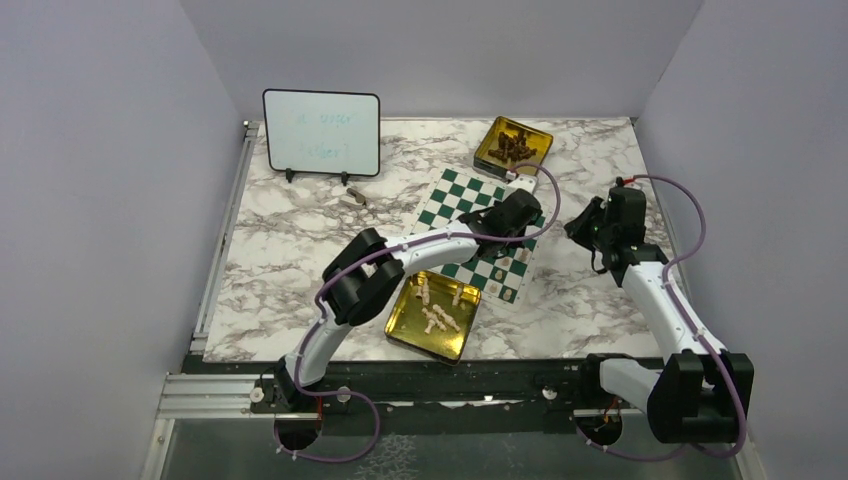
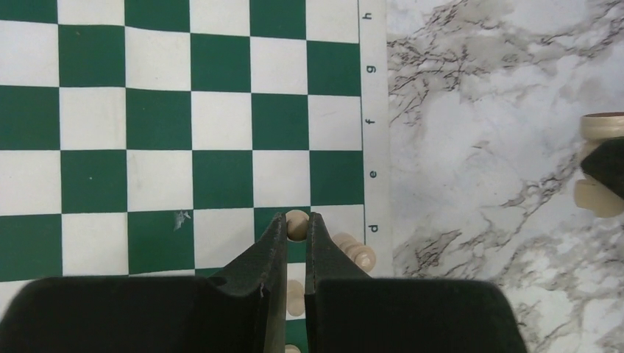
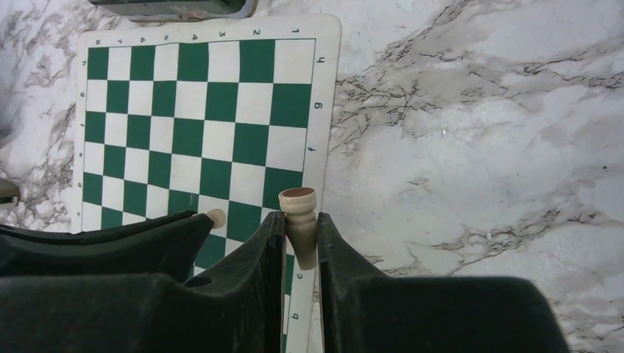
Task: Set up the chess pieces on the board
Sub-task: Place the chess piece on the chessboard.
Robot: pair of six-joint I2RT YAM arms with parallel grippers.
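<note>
The green and white board (image 1: pixel 462 205) lies flat on the marble table. My left gripper (image 2: pixel 296 216) is over the board's edge by the "d" mark, shut on a small round-headed cream chess piece (image 2: pixel 296 228). Another cream piece (image 2: pixel 358 251) stands on the edge square beside it, and more pieces (image 2: pixel 294 296) stand under my fingers. My right gripper (image 3: pixel 300 218) hovers at the same board edge, shut on a cream piece (image 3: pixel 298 201) whose brown-felted base points away. In the top view the two grippers, left (image 1: pixel 520 212) and right (image 1: pixel 590 235), are close together.
A gold tin (image 1: pixel 433 340) with several cream pieces sits near the front, beside the left arm's elbow. A second gold tin (image 1: pixel 538 140) with brown pieces stands behind the board. A black-framed whiteboard (image 1: pixel 321 133) stands at the back left. Walls enclose the table.
</note>
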